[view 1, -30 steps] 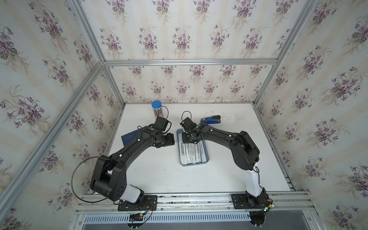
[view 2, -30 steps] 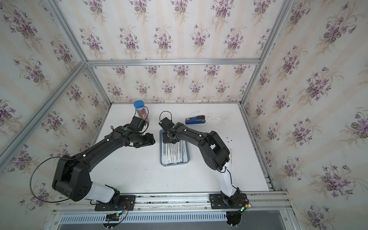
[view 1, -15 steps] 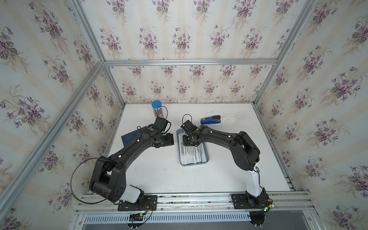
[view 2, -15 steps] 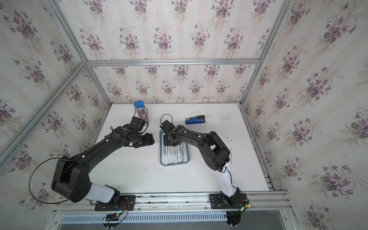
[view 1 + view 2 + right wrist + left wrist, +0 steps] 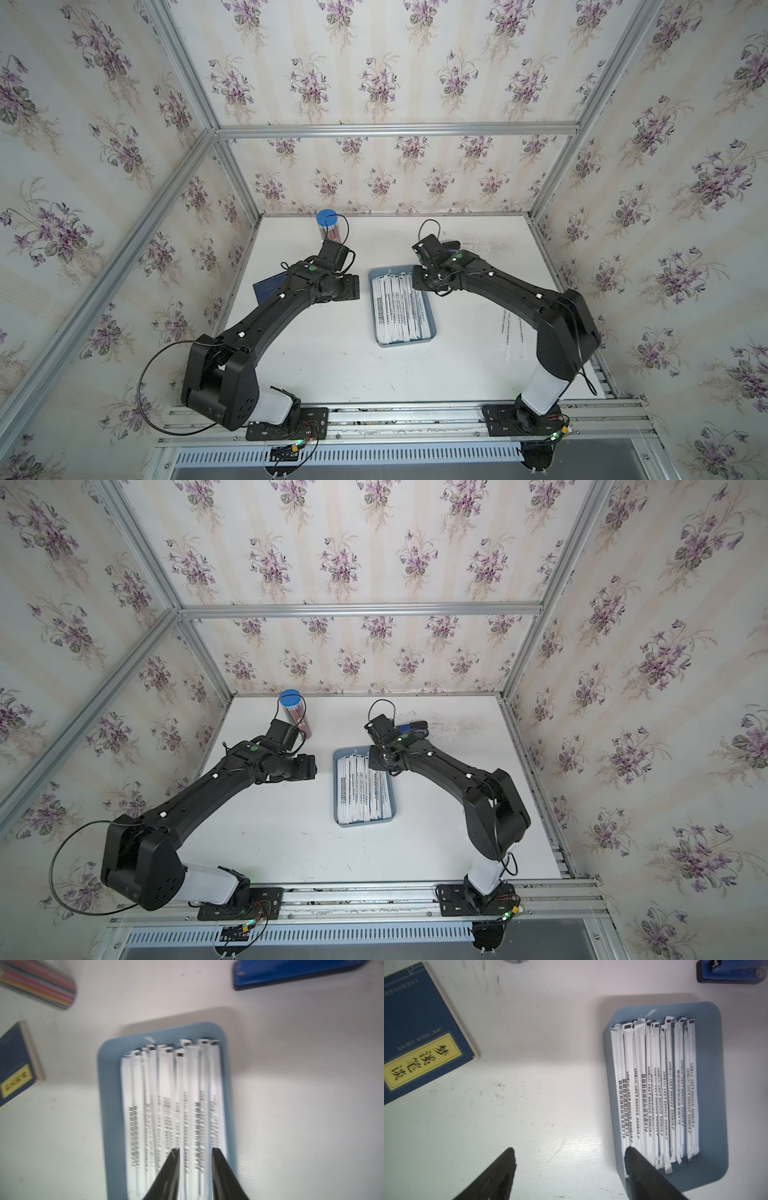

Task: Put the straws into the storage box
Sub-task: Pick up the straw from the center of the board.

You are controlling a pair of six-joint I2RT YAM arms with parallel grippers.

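Straws [image 5: 654, 1093] lie packed side by side in the storage box [image 5: 710, 1084]; loose straws [image 5: 512, 336] rest on the table [image 5: 332, 357] by the right arm. The left gripper [image 5: 569, 1148] gapes empty beside the box. The right gripper [image 5: 195, 1150] hangs over the packed ones, jaws slightly parted, holding nothing.

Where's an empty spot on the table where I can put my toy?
Biggest bare patch: the front of the table, between the storage box and the front rail. Another lies at the back, between the pencil tube and the stapler. Crowded: the box full of straws, and loose straws beside the right arm.
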